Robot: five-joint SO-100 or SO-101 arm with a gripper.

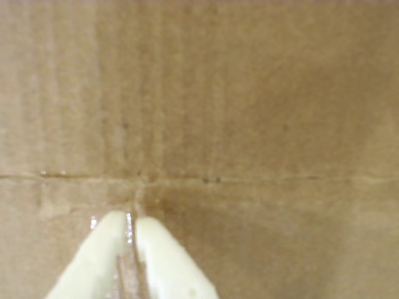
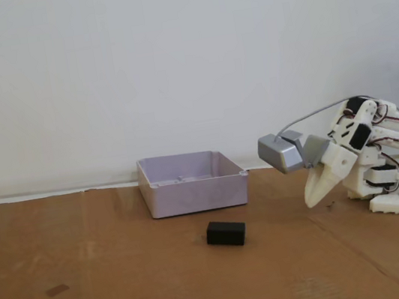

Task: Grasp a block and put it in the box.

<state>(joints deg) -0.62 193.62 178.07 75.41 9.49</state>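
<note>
cardboard (image 2: 92, 288): block (image 2: 226, 232) apart from gripper (image 2: 312, 201).

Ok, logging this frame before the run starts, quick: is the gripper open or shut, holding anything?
Gripper: shut, holding nothing; the block lies on the cardboard, apart from it.

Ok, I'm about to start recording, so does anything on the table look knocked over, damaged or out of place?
Nothing stands out. In the fixed view the box sits upright and looks empty, the block lies flat on the cardboard just in front of it, and the end effector is shut, folded near the arm's base.
</note>
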